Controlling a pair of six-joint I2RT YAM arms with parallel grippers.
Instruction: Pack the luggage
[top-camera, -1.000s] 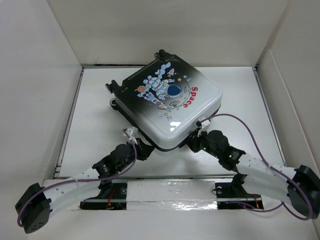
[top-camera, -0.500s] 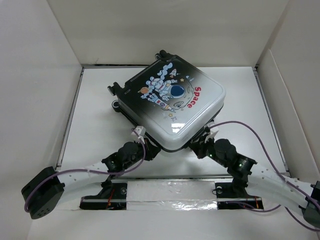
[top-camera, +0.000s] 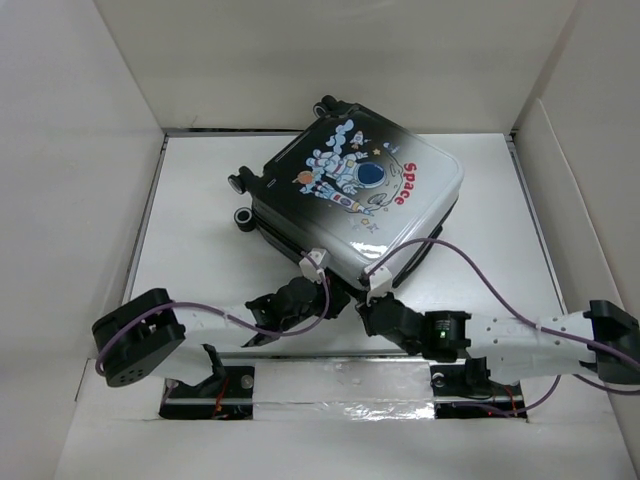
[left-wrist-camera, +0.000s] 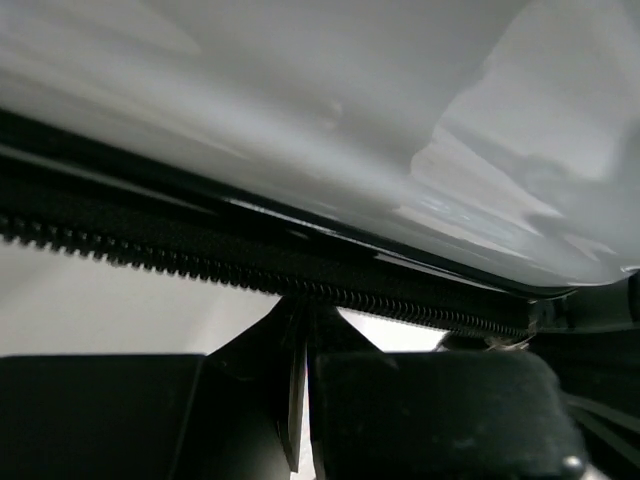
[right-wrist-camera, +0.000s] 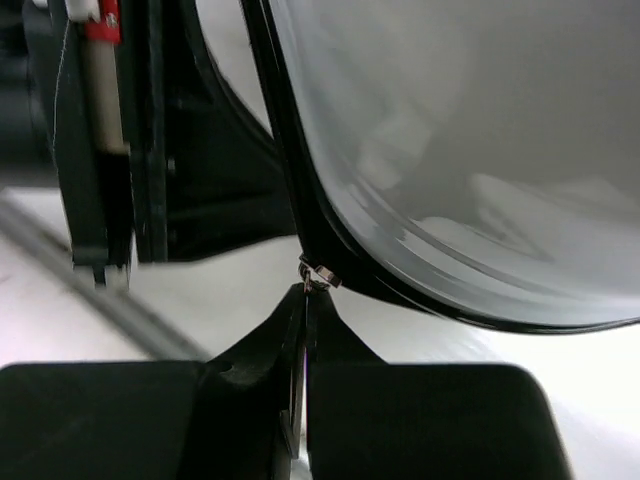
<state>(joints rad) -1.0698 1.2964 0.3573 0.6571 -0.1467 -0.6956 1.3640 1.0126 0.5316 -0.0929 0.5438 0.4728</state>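
1. Two hands are set at the near corner of the luggage (top-camera: 350, 195). It lies flat on the surface (top-camera: 190, 240), print side up, with its shell halves apparently together and its wheels (top-camera: 240, 200) towards the far left.
2. Left hand (left-wrist-camera: 300, 345): the fingers are pressed together with only a hairline slit between them, and nothing is seen held. The tips are placed just under the zipper track (left-wrist-camera: 200, 265).
3. Right hand (right-wrist-camera: 303, 315): the fingers are likewise brought together. A small metal zipper pull (right-wrist-camera: 320, 274) sits at the very tips; whether it is pinched or merely touched cannot be told.
4. The step in hand is judged to be the zipping-up of the closed case. Packing proper appears done, though the contents are hidden.
5. The next move is judged to call for a confirmed pinch on the pull, then a drag kept along the curve of the track round the corner. The case would need to be braced by the other hand so that it is not slid across the surface.
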